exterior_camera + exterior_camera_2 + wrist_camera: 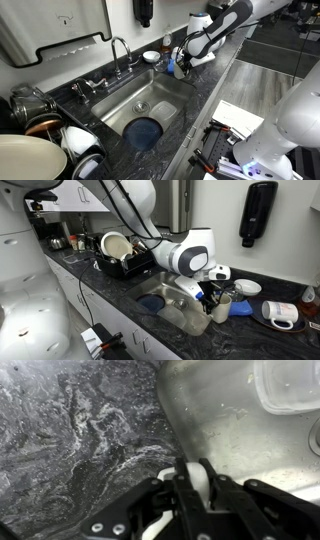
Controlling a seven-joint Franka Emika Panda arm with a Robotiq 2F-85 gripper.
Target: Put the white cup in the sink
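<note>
Two fingers (212, 472) of the gripper (195, 466) are closed on a narrow white piece, which we record as the wall of the white cup (195, 488). It sits directly between the pads and touches both. We cannot make out the rest of the cup in the wrist view. The sink (235, 435) spreads from 12 to 3 o'clock of the fingertips, and the dark stone counter (80, 440) from 9 to 11 o'clock. In an exterior view a blue sponge lies just beside the gripper, at its 3 o'clock, near the sink's rim.
</note>
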